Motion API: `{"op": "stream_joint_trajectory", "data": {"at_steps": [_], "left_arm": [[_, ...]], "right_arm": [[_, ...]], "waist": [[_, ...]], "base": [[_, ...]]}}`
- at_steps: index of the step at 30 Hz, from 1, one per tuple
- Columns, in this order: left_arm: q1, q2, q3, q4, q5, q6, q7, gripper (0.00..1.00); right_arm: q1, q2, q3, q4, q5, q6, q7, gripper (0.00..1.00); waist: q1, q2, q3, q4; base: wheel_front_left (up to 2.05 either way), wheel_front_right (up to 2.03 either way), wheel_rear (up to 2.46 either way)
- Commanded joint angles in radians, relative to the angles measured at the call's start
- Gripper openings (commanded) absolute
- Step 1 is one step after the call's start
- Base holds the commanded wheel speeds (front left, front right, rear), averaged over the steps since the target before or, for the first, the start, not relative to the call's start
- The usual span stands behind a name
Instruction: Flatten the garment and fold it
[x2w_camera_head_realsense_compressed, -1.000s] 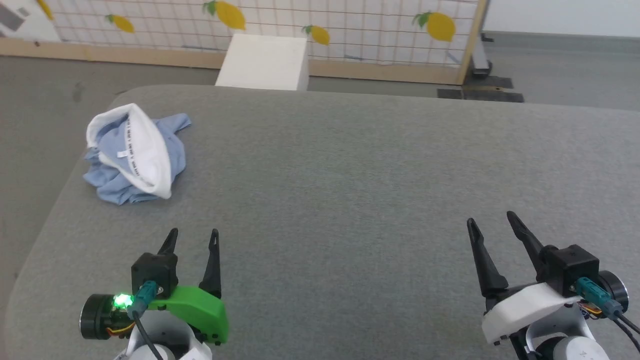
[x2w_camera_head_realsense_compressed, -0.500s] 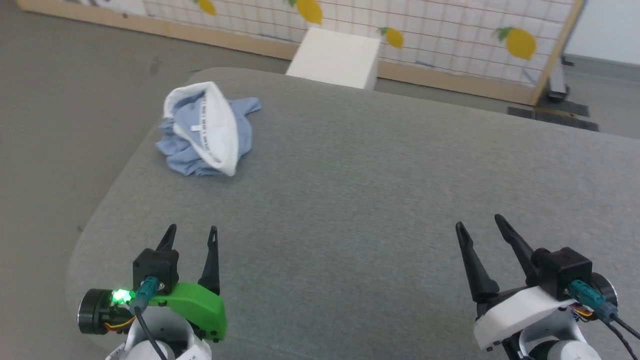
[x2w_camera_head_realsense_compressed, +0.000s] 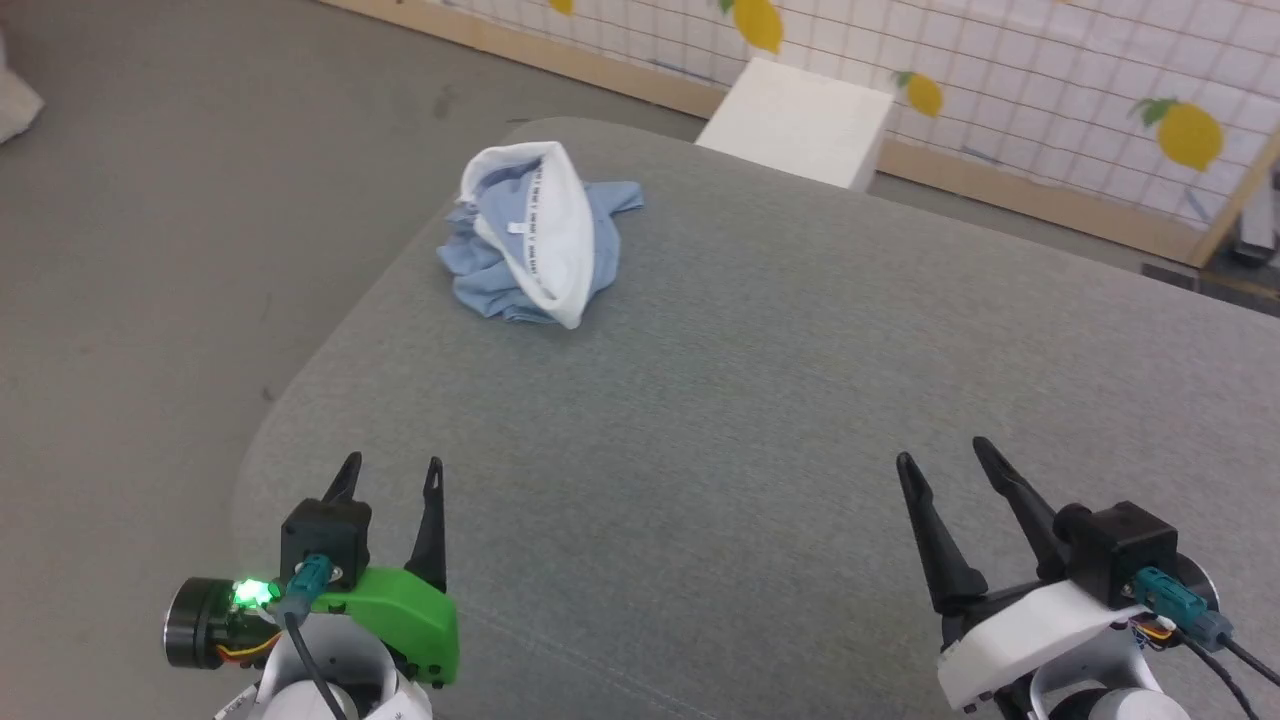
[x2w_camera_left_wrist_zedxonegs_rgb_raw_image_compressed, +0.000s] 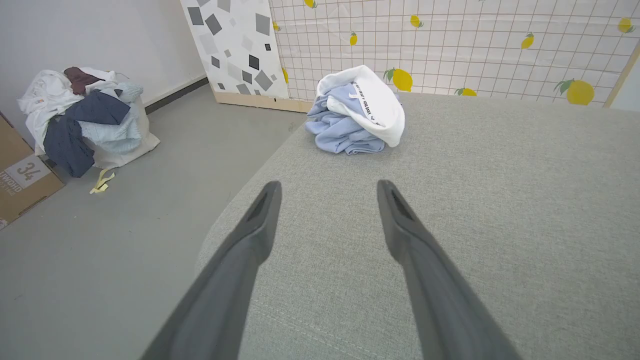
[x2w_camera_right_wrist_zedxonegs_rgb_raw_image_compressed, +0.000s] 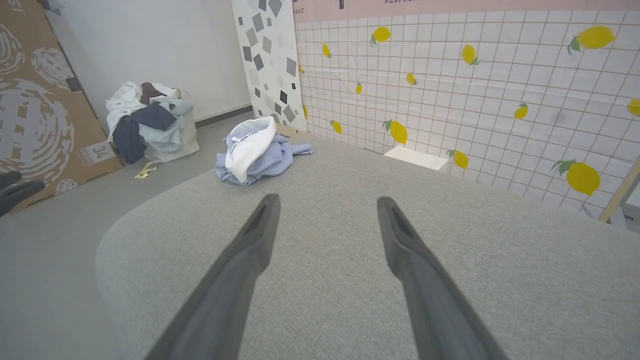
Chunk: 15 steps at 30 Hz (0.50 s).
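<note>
1. The garment (x2w_camera_head_realsense_compressed: 535, 235) is lying in a crumpled heap near the far left corner of the grey padded table (x2w_camera_head_realsense_compressed: 780, 400), close to its rounded edge and touching nothing but the tabletop.
2. Its white inside is showing on top as a turned-out fold. The black-lettered neck tape is running along that fold, and light blue cloth is bunching beneath it and out to both sides.
3. The left gripper (x2w_camera_head_realsense_compressed: 392, 462) is hovering over the near left part of the table, with its fingers pointing up the head view toward the heap and well apart from it.
4. Its 2 dark fingers are standing spread with a clear gap between them and are gripping nothing. In the left wrist view the garment is showing beyond the fingertips, with bare grey fabric in between.
5. The right gripper (x2w_camera_head_realsense_compressed: 941, 450) is hovering over the near right part of the table, far from the garment.
6. Its 2 fingers are also standing parted and are holding nothing. In the right wrist view the heap is sitting far off, up and to the left of the fingertips.
7. A white box (x2w_camera_head_realsense_compressed: 800, 120) is standing on the grey floor (x2w_camera_head_realsense_compressed: 150, 250) just behind the table, in front of a lemon-patterned panel (x2w_camera_head_realsense_compressed: 1050, 90).
8. A pile of clothes (x2w_camera_left_wrist_zedxonegs_rgb_raw_image_compressed: 85, 120) is sitting on the floor off the table's left side, next to a cardboard box (x2w_camera_left_wrist_zedxonegs_rgb_raw_image_compressed: 20, 175).
</note>
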Motion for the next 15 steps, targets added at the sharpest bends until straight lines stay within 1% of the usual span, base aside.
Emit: {"op": "stream_joint_trajectory", "data": {"at_steps": [1, 5, 15], "left_arm": [[-0.016, 0.01, -0.005, 0.002, 0.004, 0.006, -0.002, 1.0], [-0.014, 0.018, -0.011, 0.002, 0.002, 0.01, -0.001, 1.0], [-0.013, 0.03, -0.013, -0.007, -0.005, 0.014, 0.003, 1.0]], "right_arm": [[0.013, 0.0, 0.004, -0.006, 0.009, -0.002, 0.005, 1.0], [0.015, 0.001, 0.012, -0.008, 0.014, -0.002, 0.004, 1.0], [0.019, 0.005, 0.016, -0.004, 0.014, -0.002, 0.0, 1.0]], "waist": [[0.0, 0.0, -0.003, 0.029], [0.0, 0.0, -0.003, 0.047], [0.0, 0.0, -0.002, 0.035]], "base": [[0.0, 0.0, 0.0], [0.0, 0.0, 0.0], [0.0, 0.0, 0.0]]}}
